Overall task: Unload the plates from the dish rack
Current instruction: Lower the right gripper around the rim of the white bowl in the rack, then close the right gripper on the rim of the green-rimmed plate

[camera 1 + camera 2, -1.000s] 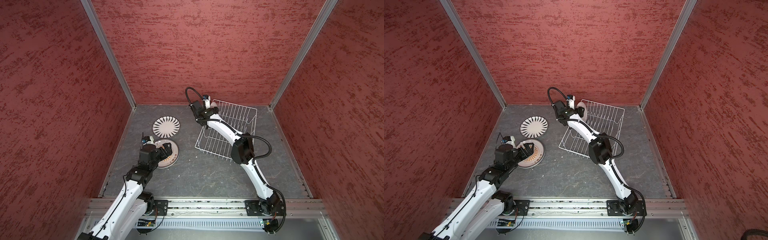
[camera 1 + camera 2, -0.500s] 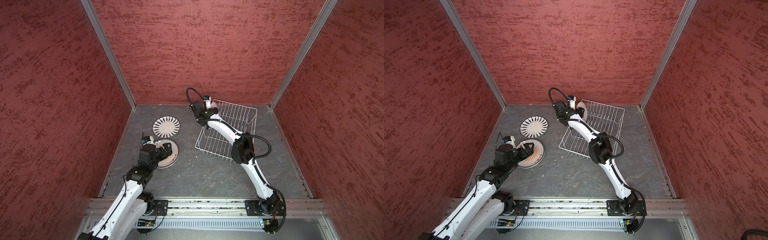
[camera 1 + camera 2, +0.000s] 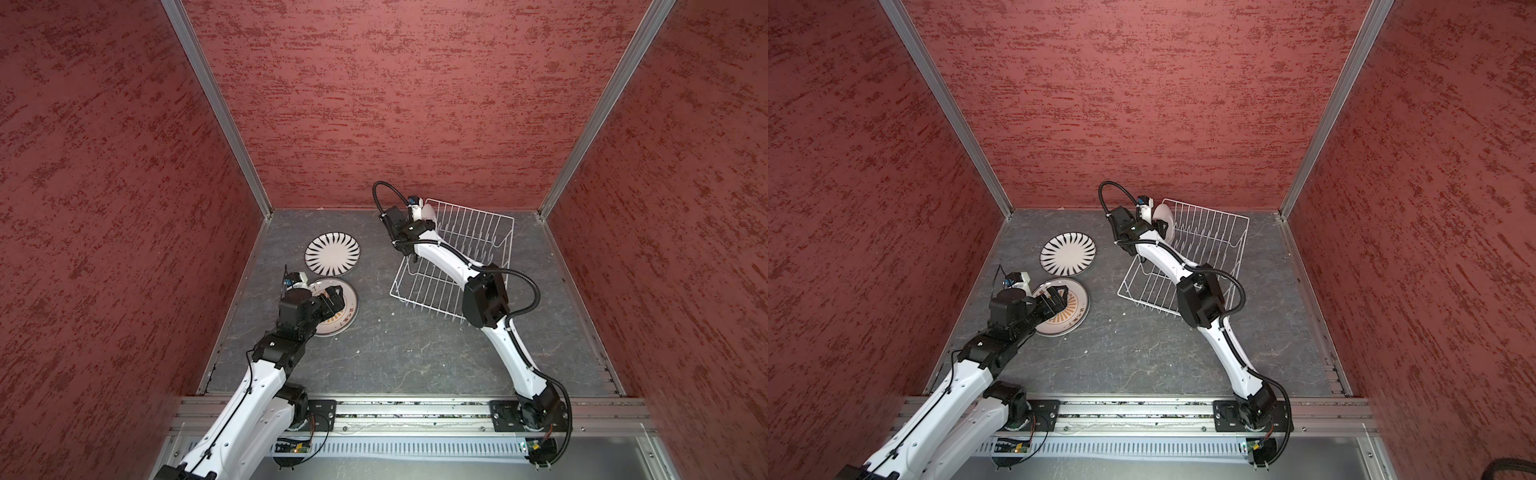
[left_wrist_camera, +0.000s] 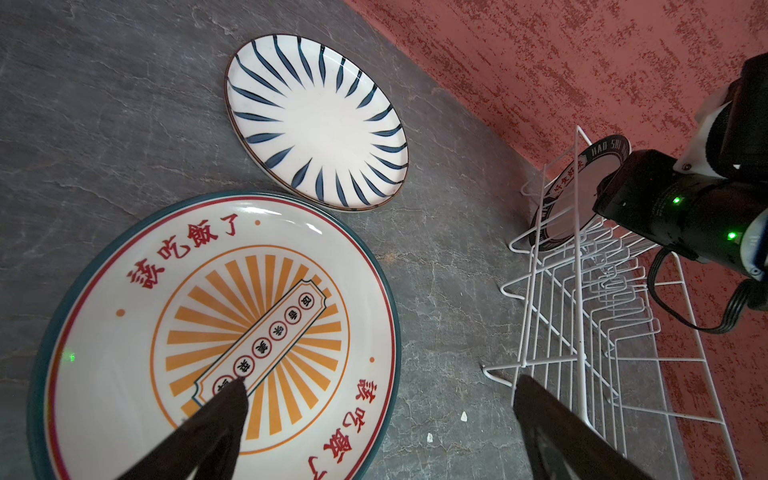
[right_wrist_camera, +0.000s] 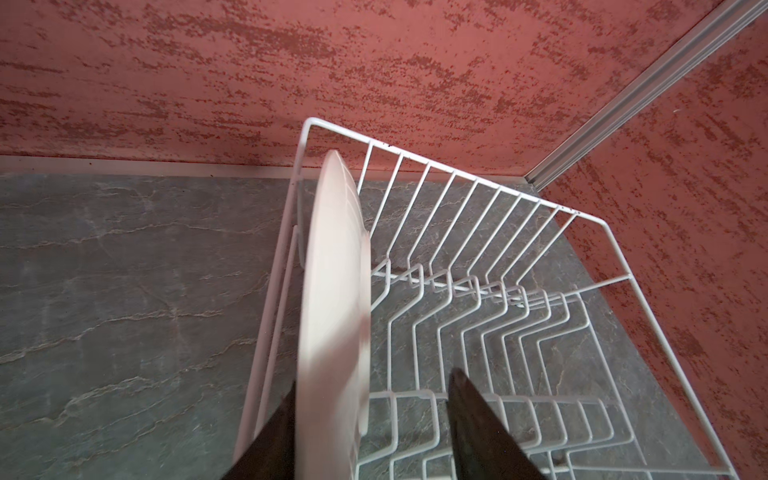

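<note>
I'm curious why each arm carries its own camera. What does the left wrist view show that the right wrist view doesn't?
Only the left wrist view shows the striped plate and the sunburst plate lying flat, the open left gripper by the latter, and the lettered face of the racked plate.

Only the right wrist view shows that plate's plain white back, with the right gripper closing astride its edge.

Both show the dish rack, the racked plate, the grey floor and the red wall.
</note>
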Tool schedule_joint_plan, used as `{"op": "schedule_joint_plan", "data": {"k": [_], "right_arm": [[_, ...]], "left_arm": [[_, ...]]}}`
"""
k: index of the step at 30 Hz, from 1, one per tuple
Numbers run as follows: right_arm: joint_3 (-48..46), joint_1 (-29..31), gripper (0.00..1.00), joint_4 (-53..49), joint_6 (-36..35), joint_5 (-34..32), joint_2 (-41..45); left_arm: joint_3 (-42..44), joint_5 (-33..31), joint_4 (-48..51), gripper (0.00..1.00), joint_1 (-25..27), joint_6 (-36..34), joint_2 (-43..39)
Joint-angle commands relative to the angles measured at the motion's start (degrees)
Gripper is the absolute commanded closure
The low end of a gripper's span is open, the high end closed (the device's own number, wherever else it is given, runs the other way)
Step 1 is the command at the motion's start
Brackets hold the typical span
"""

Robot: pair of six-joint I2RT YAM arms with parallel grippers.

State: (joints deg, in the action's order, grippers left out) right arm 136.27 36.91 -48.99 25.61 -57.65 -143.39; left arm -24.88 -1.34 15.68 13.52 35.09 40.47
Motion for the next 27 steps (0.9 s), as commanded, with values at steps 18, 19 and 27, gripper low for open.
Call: {"op": "schedule_joint_plan", "data": {"k": [18, 19, 27], "right_arm": [[-3.4, -0.7, 0.61, 2.1, 4.2, -4.3, -0.1], [-3.6, -0.8, 0.61, 2.1, 4.6, -3.5, 0.0], [-8.4, -1.9, 0.63, 6.7, 4.7, 1.6, 2.7]], "left_arm": [[-0.9, 1.0, -0.2, 0.00, 0.3, -1.1, 0.7], [-1.0, 1.1, 0.0, 0.00, 0.3, -1.2, 0.6], [-0.6, 0.6, 0.7, 0.01, 0.2, -1.9, -0.2]]}}
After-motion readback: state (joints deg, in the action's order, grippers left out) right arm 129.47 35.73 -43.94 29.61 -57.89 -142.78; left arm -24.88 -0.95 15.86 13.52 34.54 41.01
